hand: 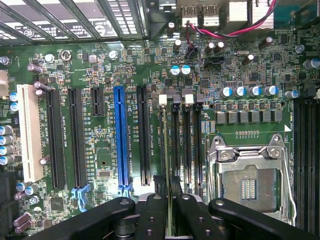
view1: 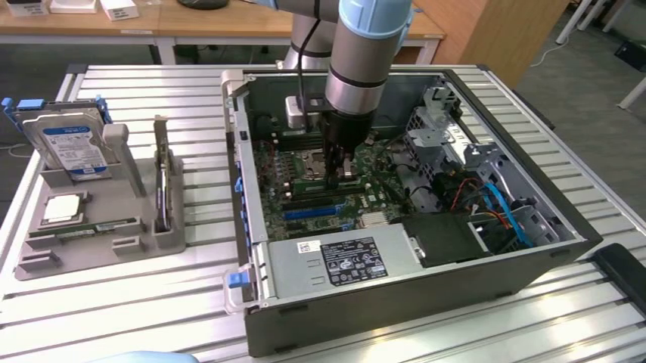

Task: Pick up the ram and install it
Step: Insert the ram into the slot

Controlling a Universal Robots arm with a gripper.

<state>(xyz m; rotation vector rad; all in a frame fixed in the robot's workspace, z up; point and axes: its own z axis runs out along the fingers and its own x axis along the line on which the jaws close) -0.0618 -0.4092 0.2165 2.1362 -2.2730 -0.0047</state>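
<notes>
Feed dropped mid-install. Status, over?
Gripper shut on ram. Ram edge-on above the memory slots, at the row's far side from the CPU socket. Nothing seen blocking.

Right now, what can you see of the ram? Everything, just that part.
The ram shows edge-on in the wrist view: a long, thin, greenish board edge, with its faces and chips hidden. It stands on its long edge, clamped between the shut jaws of the gripper. It runs in line with the memory slot that has the white latch, next to the black expansion slots on the motherboard. Whether it is seated or just above the slot cannot be told.
</notes>
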